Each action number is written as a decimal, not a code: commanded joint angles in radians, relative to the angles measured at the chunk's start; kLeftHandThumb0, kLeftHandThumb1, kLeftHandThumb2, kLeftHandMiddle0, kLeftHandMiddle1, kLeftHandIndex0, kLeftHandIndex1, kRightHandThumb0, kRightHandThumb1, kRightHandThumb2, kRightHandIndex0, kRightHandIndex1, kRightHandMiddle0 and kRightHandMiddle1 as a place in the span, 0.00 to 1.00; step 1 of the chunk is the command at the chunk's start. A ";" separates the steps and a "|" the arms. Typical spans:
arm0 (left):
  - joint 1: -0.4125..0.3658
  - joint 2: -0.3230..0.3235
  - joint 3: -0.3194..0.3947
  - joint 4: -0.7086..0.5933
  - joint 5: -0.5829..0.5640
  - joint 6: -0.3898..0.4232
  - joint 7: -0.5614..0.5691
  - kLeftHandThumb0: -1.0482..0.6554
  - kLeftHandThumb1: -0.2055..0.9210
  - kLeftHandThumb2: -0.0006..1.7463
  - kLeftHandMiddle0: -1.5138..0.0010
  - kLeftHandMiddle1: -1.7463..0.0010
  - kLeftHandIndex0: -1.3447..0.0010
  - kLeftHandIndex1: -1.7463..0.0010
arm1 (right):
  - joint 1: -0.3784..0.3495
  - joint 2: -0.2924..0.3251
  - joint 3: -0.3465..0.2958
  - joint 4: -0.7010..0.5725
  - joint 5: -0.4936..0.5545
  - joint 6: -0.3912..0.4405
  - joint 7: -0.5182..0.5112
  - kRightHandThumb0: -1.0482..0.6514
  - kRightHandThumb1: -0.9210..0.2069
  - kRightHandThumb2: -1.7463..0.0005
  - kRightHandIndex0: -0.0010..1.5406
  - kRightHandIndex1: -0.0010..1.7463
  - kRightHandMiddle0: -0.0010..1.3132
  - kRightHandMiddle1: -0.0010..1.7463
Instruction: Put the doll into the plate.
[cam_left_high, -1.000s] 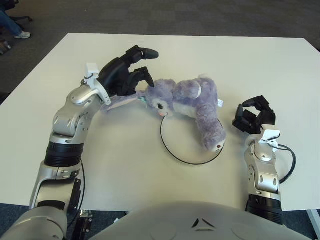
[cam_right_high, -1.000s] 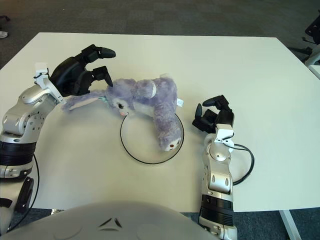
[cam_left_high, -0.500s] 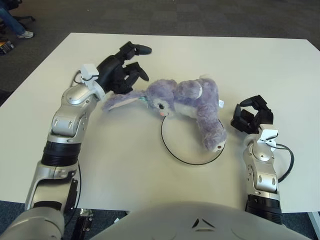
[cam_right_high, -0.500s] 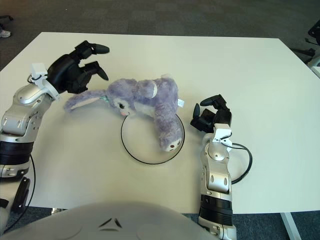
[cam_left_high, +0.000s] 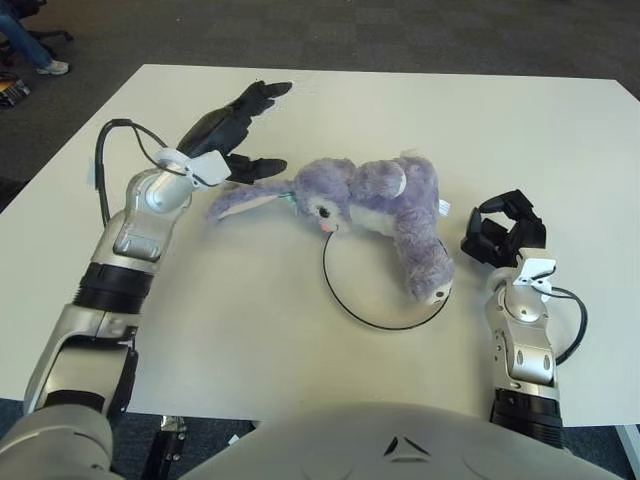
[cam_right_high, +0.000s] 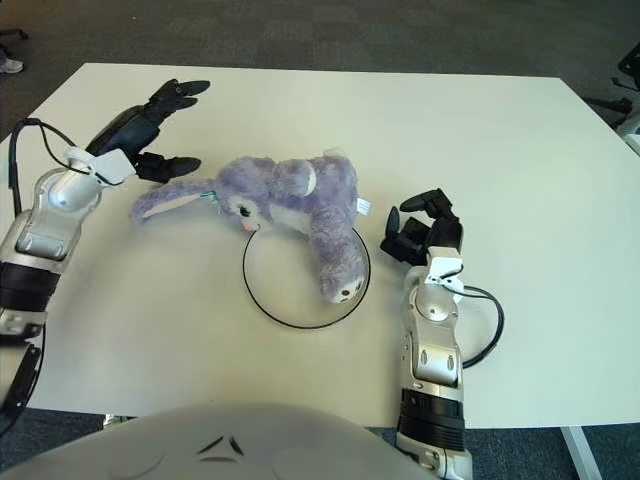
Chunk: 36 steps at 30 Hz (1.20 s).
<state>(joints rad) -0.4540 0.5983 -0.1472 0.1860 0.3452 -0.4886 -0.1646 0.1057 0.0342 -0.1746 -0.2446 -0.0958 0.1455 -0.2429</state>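
A purple plush rabbit doll (cam_left_high: 375, 205) lies on the white table. Its legs reach over the far right part of the plate (cam_left_high: 350, 305), a flat disc with a thin black rim, while its head and long ears (cam_left_high: 240, 200) lie outside to the left. My left hand (cam_left_high: 228, 125) hovers just behind the ears with its fingers spread, holding nothing. The right hand (cam_left_high: 503, 232) shows right of the plate, fingers curled around nothing.
The white table (cam_left_high: 330, 110) stretches wide behind the doll. A black cable (cam_left_high: 575, 325) loops beside my right forearm. Dark carpet surrounds the table, and a seated person's foot (cam_left_high: 45, 68) shows at the far left.
My left hand has spread its fingers and drawn back to the left. The doll has stayed in place. The right hand is unchanged.
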 joint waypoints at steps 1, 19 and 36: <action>-0.055 0.010 -0.027 0.097 0.120 -0.168 0.103 0.01 1.00 0.22 0.90 0.91 1.00 0.77 | 0.003 0.004 -0.016 -0.014 0.006 -0.002 -0.012 0.35 0.45 0.31 0.75 1.00 0.41 1.00; -0.092 0.040 -0.070 0.199 0.381 -0.270 0.259 0.00 1.00 0.41 0.96 0.98 1.00 0.96 | 0.009 -0.008 -0.022 -0.008 0.008 -0.007 -0.001 0.35 0.49 0.29 0.76 1.00 0.43 1.00; -0.060 0.055 -0.140 0.065 0.407 -0.129 0.022 0.00 1.00 0.41 1.00 1.00 1.00 0.90 | 0.007 0.016 -0.032 -0.013 0.028 -0.016 -0.005 0.35 0.45 0.32 0.75 1.00 0.41 1.00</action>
<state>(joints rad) -0.5246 0.6395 -0.2691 0.2737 0.7552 -0.6276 -0.1066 0.1086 0.0504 -0.1978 -0.2482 -0.0843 0.1450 -0.2485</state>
